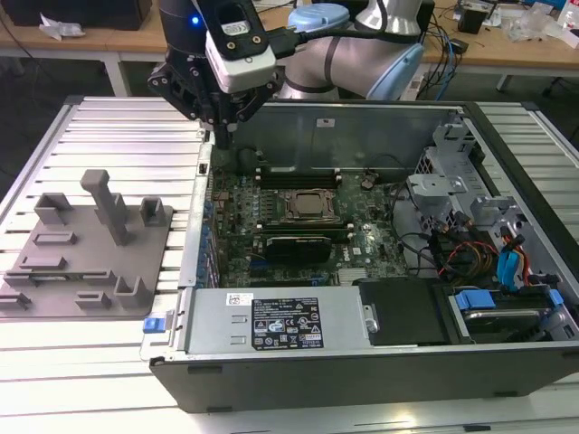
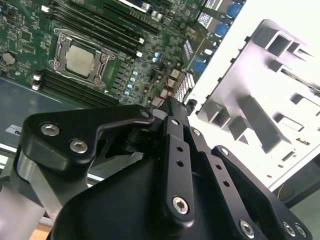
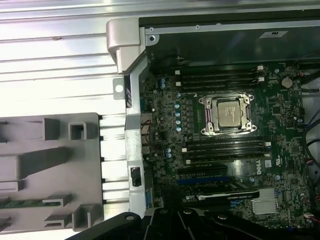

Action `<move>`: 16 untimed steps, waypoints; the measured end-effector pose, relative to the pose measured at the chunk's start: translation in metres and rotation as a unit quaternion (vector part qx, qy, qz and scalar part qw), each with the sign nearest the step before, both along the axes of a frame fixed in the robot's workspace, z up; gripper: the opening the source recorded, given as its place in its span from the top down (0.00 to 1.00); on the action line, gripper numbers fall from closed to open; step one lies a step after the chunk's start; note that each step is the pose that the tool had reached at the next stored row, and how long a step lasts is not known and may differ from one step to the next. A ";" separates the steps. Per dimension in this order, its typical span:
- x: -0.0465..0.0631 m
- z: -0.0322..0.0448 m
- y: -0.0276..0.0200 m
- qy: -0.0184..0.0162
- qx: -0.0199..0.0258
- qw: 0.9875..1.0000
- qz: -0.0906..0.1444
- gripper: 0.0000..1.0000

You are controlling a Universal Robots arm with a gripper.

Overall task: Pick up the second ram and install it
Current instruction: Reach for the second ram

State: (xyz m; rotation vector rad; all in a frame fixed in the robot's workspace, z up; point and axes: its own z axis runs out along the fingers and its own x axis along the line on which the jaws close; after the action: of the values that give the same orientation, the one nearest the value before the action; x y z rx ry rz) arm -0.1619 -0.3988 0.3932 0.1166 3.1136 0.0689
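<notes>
— Where is the second ram (image 3: pixel 22 202), and which way does it run?

— In the first wrist view it shows as a thin greenish strip set in a groove of the grey holder plate (image 3: pixel 80 170). Its long axis runs parallel to the long black memory slots (image 3: pixel 222 147) on the motherboard (image 3: pixel 165 125). One end points toward the case wall (image 3: pixel 131 150), the other away from it.

— Any writing worth noting?

— A printed label (image 1: pixel 282 331) sits on the grey cover at the case's near edge in the exterior view. A smaller white sticker (image 1: pixel 240 298) is just beside it. The print on both is too small to make out.

— And the pincer?

— The pincer (image 1: pixel 222 134) hangs over the back corner of the case. The holder plate is on one side of it, toward the exterior view's left, and the processor socket (image 1: pixel 310 206) is on the other. Its fingers taper together to a point, clenched, with nothing seen between them.

— So it isn't touching the stick?

— No. The second ram lies well apart from the pincer, out on the plate, on the side away from the motherboard.
</notes>
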 end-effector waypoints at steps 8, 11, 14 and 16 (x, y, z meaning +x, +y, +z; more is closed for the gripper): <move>-0.022 0.0000 0.0000 0.000 0.000 1.000 0.000 0.92; -0.031 0.0000 0.0000 0.000 0.000 1.000 0.000 0.92; -0.040 0.0000 0.0000 0.000 0.000 1.000 0.000 0.92; -0.048 0.0000 0.0000 0.000 0.000 1.000 0.000 0.92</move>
State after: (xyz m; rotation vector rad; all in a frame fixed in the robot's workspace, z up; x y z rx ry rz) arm -0.2096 -0.3989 0.3933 0.1165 3.1136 0.0675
